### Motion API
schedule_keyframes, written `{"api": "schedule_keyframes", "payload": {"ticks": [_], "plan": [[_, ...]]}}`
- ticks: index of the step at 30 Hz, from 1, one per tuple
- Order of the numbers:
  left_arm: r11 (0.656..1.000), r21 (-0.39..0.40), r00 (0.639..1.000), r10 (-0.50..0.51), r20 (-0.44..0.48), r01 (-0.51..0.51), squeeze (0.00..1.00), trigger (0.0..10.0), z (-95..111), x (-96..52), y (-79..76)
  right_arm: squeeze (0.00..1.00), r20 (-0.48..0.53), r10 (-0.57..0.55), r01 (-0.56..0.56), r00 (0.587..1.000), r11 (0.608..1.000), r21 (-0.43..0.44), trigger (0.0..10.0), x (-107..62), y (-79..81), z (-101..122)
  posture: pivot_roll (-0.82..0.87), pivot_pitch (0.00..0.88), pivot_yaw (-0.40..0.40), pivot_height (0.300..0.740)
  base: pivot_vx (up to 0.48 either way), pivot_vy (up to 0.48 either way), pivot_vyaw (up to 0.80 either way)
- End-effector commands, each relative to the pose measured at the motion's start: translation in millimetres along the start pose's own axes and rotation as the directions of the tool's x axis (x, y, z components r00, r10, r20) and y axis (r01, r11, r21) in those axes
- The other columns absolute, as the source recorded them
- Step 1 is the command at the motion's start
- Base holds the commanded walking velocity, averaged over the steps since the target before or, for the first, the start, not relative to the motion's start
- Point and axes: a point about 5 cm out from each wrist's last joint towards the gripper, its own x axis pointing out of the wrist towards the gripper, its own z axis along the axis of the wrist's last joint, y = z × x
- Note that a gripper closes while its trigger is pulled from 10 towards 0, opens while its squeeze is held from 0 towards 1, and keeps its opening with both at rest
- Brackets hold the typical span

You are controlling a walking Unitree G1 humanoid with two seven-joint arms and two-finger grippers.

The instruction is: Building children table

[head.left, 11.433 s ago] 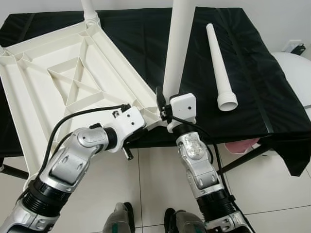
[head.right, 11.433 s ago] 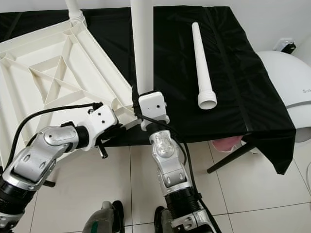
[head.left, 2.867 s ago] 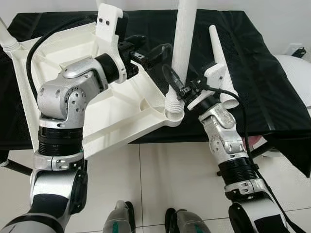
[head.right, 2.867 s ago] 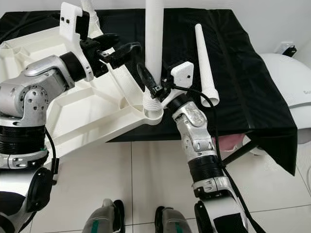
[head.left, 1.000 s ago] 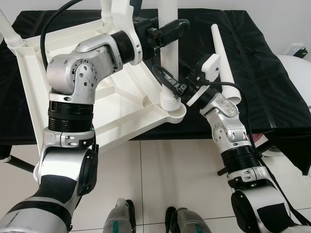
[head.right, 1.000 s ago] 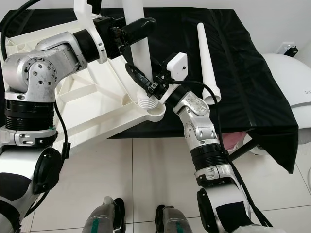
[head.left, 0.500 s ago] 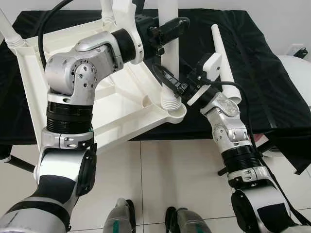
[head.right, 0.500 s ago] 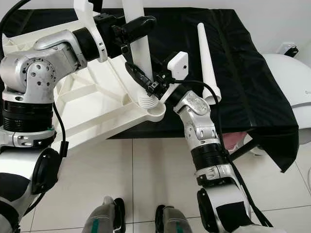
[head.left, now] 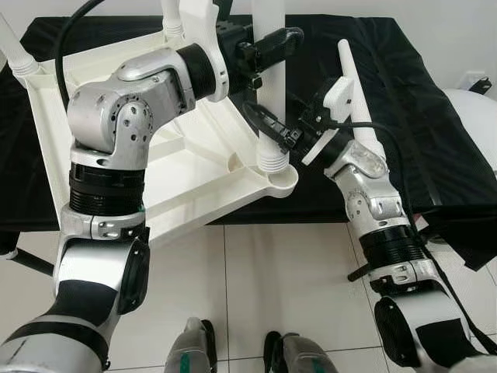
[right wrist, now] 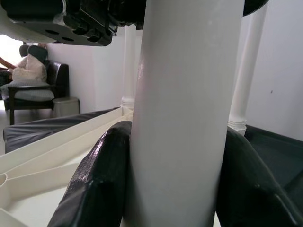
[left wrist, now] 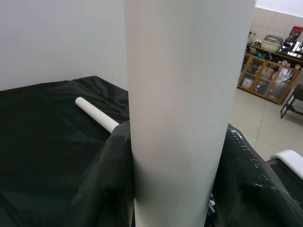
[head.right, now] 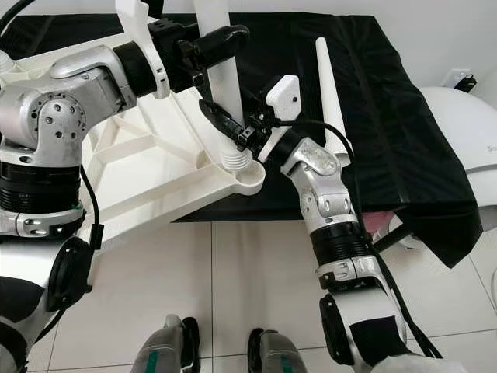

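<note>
With the left gripper (head.left: 272, 45) clamped high and the right gripper (head.left: 268, 128) clamped low on the upright white plastic leg (head.left: 268, 93) at the near-right corner of the upturned white ribbed tabletop (head.left: 155, 148), uneven twisting could cross-thread the socket or tip it.

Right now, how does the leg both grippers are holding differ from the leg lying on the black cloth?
The held leg stands upright; the loose leg lies flat on the black cloth. The held leg's ribbed end sits at the corner socket of the upturned tabletop; the loose leg is joined to nothing. The left gripper clamps the held leg high and the right gripper low; nothing grips the loose leg. Both are white tapered tubes.
</note>
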Motion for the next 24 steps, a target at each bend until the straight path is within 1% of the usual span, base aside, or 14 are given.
{"api": "schedule_keyframes", "payload": {"ticks": [1,13,17,20,24], "plan": [[0.995,0.019,0.995,-0.100,0.010,0.099,0.00,10.0,3,3.6,-17.2,0.00,-0.055,-0.002,0.002,0.998,1.000,0.011,10.0,0.0,-2.4,-4,0.00,0.137,-0.049,0.740,0.000,0.000,0.00],[0.994,0.019,0.995,-0.104,0.010,0.103,0.00,10.0,4,4.3,-18.3,0.00,-0.066,0.004,-0.004,0.998,1.000,0.010,10.0,2.3,-1.9,-2,0.00,0.146,-0.046,0.740,0.000,0.000,0.00],[0.994,0.019,0.994,-0.109,0.005,0.109,0.00,10.0,3,4.9,-19.4,0.00,-0.082,0.007,-0.006,0.997,1.000,0.011,10.0,3.1,-1.6,-2,0.00,0.149,-0.045,0.740,0.000,0.000,0.00],[0.993,0.022,0.993,-0.119,0.001,0.119,0.00,10.0,3,6.7,-21.2,0.00,-0.122,0.008,-0.008,0.992,1.000,0.006,10.0,7.4,-2.6,0,-0.01,0.153,-0.042,0.740,0.000,0.000,0.00],[0.992,0.024,0.992,-0.127,0.004,0.127,0.00,10.0,4,7.9,-22.6,0.00,-0.139,0.012,-0.012,0.990,1.000,0.001,10.0,10.3,-3.3,2,-0.01,0.158,-0.042,0.740,0.000,0.000,0.00]]}}
